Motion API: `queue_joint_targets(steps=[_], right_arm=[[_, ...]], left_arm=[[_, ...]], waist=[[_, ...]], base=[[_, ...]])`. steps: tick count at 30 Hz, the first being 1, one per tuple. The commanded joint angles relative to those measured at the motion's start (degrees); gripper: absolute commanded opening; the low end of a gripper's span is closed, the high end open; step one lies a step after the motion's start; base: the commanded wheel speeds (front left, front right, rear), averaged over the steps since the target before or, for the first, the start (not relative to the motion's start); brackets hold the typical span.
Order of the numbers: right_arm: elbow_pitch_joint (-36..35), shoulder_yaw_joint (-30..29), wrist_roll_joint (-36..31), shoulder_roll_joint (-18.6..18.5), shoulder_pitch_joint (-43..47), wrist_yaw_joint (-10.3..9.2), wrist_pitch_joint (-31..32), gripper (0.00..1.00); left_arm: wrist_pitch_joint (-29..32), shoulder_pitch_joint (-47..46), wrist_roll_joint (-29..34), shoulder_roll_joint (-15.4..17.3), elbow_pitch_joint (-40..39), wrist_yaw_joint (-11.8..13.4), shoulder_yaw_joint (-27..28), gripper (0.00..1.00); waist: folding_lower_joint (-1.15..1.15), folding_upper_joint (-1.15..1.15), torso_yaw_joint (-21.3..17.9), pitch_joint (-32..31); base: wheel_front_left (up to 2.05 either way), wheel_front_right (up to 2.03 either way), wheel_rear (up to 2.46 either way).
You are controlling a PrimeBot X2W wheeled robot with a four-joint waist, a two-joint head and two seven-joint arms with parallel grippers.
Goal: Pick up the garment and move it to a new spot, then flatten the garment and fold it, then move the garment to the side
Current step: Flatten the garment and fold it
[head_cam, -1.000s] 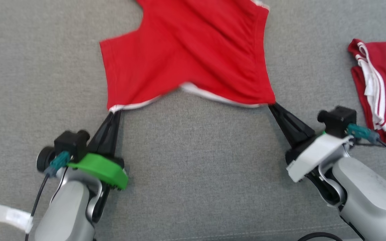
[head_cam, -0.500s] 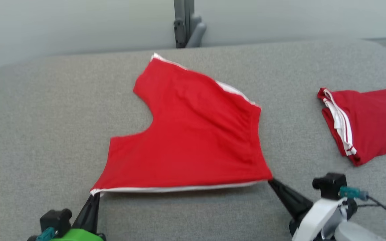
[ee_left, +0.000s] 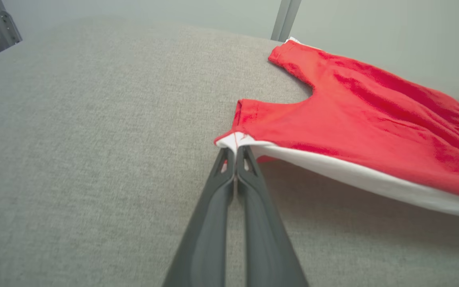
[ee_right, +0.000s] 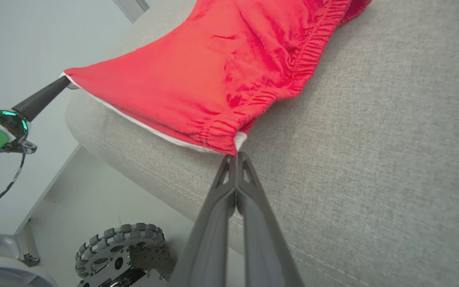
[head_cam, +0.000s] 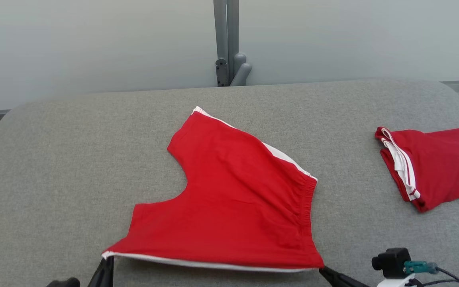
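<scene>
The garment, red shorts with white trim, lies spread on the grey padded table, its near hem lifted off the surface and stretched straight. My left gripper is shut on the near left corner; in the left wrist view its fingertips pinch the white trim of the garment. My right gripper is shut on the near right corner by the elastic waistband, seen close in the right wrist view with the garment running away to the left gripper.
A second red garment, folded, lies at the table's right side. A grey post stands behind the table against a pale wall. The table's front edge and the robot's wheel are below the right gripper.
The head camera has tilted up, so the arms have slid down the picture. The near hem, which sagged between the grippers, is now pulled straight. Both grips are unchanged.
</scene>
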Motion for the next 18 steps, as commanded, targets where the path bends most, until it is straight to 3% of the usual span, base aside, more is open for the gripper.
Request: queue_joint_targets(steps=[1, 8, 14, 18], right_arm=[[0.0, -1.0, 0.6, -0.4, -0.9, -0.1, 0.0, 0.0], [-0.4, -7.5, 5.3, 3.9, -5.1, -0.09, 0.0, 0.0], [-0.5, -13.4, 10.1, 9.1, -10.2, -0.05, 0.0, 0.0], [0.3, -16.0, 9.4, 12.3, -13.6, -0.05, 0.0, 0.0]], left_arm=[[0.0, -1.8, 0.2, 0.5, -1.1, 0.2, 0.2, 0.0], [0.0, -15.7, 0.9, 3.8, -4.6, 0.1, -5.7, 0.0], [0.0, -33.1, 2.6, 6.5, 3.6, 0.1, -13.7, 0.0], [0.0, -43.0, 4.2, 7.6, 11.4, 0.1, -17.7, 0.0]], waist=[[0.01, 0.0, -0.2, 1.2], [0.01, 0.0, -1.8, 8.0], [0.01, 0.0, -4.6, 16.7], [0.01, 0.0, -7.1, 21.1]], base=[[0.0, 0.0, 0.0], [0.0, 0.0, 0.0], [0.0, 0.0, 0.0], [0.0, 0.0, 0.0]])
